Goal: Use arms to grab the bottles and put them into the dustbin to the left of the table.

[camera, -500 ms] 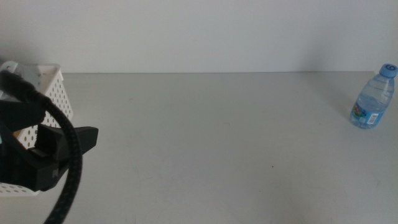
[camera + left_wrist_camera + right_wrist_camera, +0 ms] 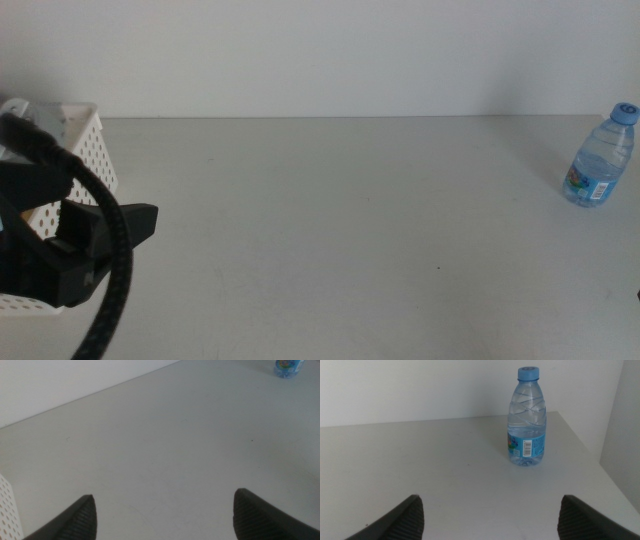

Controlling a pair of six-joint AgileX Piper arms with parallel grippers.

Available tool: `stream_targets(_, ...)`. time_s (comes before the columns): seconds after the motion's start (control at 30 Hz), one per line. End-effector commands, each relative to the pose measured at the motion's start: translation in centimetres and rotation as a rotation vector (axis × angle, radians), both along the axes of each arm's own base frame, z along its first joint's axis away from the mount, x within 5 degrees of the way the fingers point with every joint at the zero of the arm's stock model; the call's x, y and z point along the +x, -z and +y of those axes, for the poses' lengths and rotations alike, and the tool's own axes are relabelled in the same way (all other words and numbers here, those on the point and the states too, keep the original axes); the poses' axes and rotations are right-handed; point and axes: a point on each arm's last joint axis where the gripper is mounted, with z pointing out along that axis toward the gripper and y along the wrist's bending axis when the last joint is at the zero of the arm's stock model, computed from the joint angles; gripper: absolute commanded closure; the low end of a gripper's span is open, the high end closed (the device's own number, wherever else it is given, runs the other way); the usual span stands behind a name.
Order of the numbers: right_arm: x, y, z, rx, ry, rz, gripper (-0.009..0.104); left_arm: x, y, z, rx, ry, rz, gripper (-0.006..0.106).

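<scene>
A clear water bottle [image 2: 601,158] with a blue cap stands upright at the table's far right. In the right wrist view the bottle [image 2: 527,420] is straight ahead of my right gripper [image 2: 491,510], which is open, empty and well short of it. My left gripper [image 2: 105,238], black with a thick cable, hovers at the table's left end beside the white perforated dustbin [image 2: 78,140]. In its own wrist view the left gripper [image 2: 165,512] is open over bare table [image 2: 165,445], with the bottle's base [image 2: 289,367] far off and a dustbin corner [image 2: 7,510] at the side.
A plain white wall runs behind the grey table [image 2: 340,220]. In the right wrist view the table's side edge [image 2: 592,455] lies close beside the bottle.
A tiny dark sliver now shows at the right edge of the middle view. The left gripper, the bottle and the dustbin have not moved.
</scene>
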Motion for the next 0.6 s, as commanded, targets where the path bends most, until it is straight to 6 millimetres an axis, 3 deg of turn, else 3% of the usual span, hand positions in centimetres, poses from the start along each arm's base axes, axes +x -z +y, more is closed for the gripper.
stream_targets(0.0, 1.4, -1.3, -0.1, 0.029, 0.003, -0.113, 0.017, 0.1, -1.5, -0.1, -0.061, -0.001, -0.086, 0.007)
stream_targets(0.17, 3.6, 0.0, -0.1, 0.067, 0.006, -0.047, 0.017, 0.1, -1.5, -0.1, -0.061, -0.001, -0.086, 0.007)
stream_targets(0.57, 8.0, 1.3, -0.8, 0.097, 0.057, -0.160, 0.017, 0.1, -1.5, -0.1, -0.061, -0.001, -0.086, 0.007)
